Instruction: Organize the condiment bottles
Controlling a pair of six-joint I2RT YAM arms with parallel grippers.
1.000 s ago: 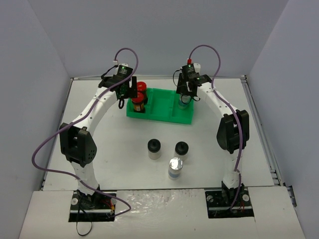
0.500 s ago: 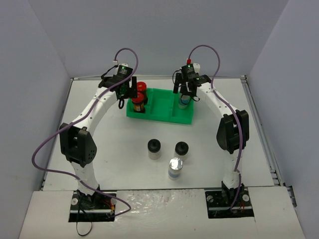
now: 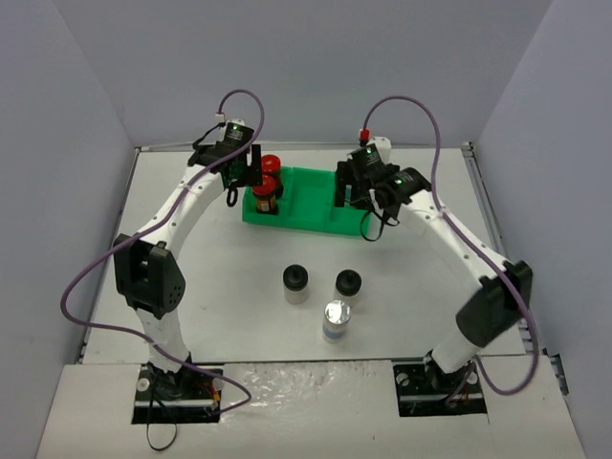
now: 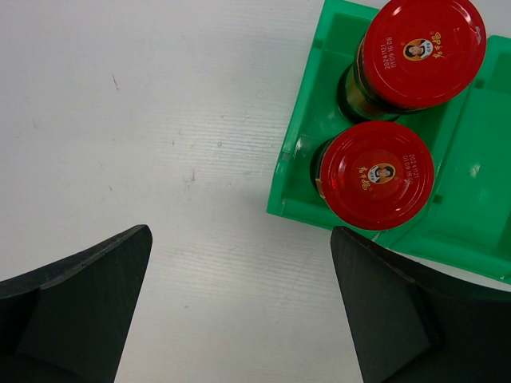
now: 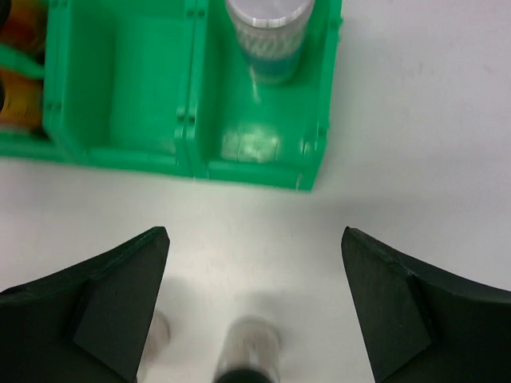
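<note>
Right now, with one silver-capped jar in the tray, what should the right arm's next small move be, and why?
Probably swing the open, empty right end effector toward the silver-capped jar on the table: its twin stands in the right compartment of the green tray, and the red-capped jars fill the left.

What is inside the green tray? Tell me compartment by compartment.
Left compartment: two red-capped jars. The middle compartment: nothing visible. Right compartment: one silver-capped jar at the far end. The floor of the green tray beneath the jars is covered.
</note>
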